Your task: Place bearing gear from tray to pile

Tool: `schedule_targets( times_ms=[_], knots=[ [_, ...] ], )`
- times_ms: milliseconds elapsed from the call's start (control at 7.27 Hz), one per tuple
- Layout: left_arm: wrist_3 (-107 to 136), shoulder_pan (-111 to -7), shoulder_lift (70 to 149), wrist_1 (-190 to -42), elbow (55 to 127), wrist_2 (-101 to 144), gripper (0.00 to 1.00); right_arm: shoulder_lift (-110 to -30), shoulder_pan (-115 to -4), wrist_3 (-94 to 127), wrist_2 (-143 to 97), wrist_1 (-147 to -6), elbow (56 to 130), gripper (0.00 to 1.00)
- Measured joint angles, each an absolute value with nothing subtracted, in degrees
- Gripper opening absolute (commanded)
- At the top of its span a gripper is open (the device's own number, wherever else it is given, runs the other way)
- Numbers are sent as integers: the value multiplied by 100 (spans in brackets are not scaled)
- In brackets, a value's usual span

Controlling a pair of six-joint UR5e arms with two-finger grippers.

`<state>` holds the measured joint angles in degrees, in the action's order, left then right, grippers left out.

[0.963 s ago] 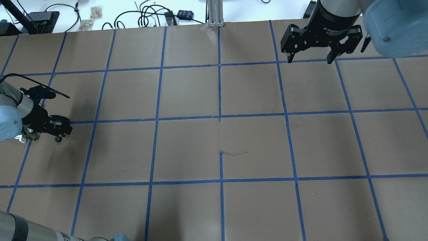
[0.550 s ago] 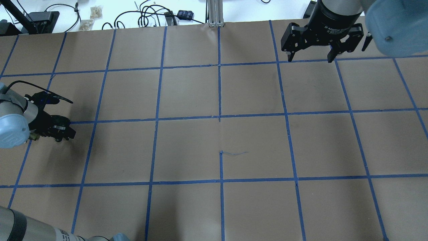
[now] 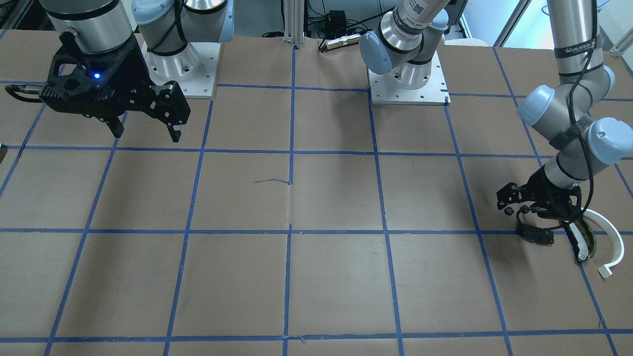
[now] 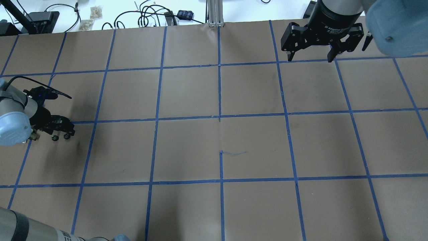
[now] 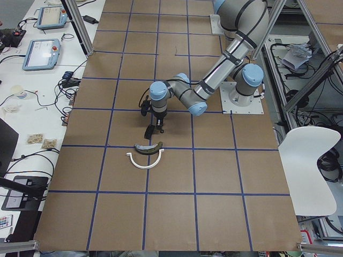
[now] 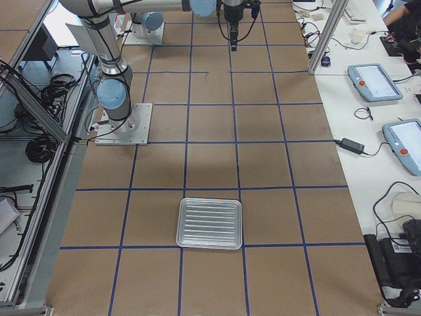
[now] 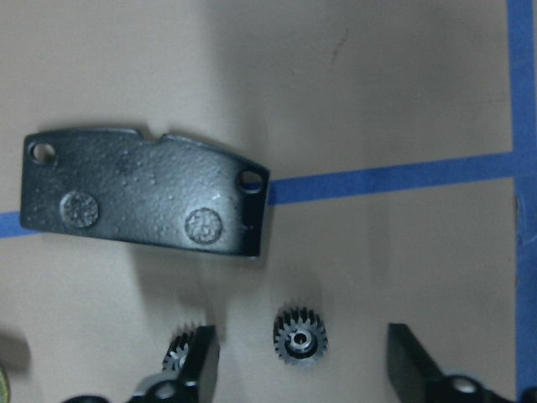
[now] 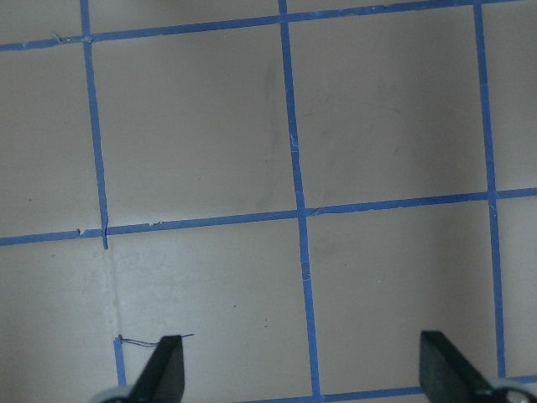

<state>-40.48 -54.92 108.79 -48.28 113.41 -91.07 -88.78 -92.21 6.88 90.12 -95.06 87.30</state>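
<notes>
Two small toothed wheels sit at your left gripper (image 7: pixel 304 371), and they are where trouble could start. Its jaws stand spread wide and grip nothing. The bearing gear (image 7: pixel 300 339) lies flat on the paper between them, bore up and touching neither finger. It is just beside the black plate (image 7: pixel 143 195), with the olive padded piece (image 3: pixel 586 241) and the white arc strip (image 3: pixel 611 236) close by, so it looks to be at the pile already, and the tray (image 6: pixel 209 224) at the table's far end looks empty. The second gear (image 7: pixel 178 353) is half hidden behind one finger, and you cannot tell from the wrist view whether it touches that finger. If you pull the hand away sideways, that finger will likely drag or flick this wheel out of the group. A tilt on the way up could also clip the gear between the jaws or catch the plate's edge. Closing the jaws now would pick the gear up again. Your right gripper (image 4: pixel 310 60) hangs open and empty, well apart across the table, and poses no risk.
</notes>
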Motion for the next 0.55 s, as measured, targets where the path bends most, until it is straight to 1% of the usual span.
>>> schedule_targets(
  times_ms=[138, 550],
  knots=[
    [-3731, -5776, 10610, -5271, 11149, -9256, 100, -8920, -9225, 682, 9010, -9464, 8725, 100],
    [-2148, -6938, 9563, -7538, 9923, -9264, 100, -8993, -9239, 624, 9042, -9391, 8842, 100]
  ],
)
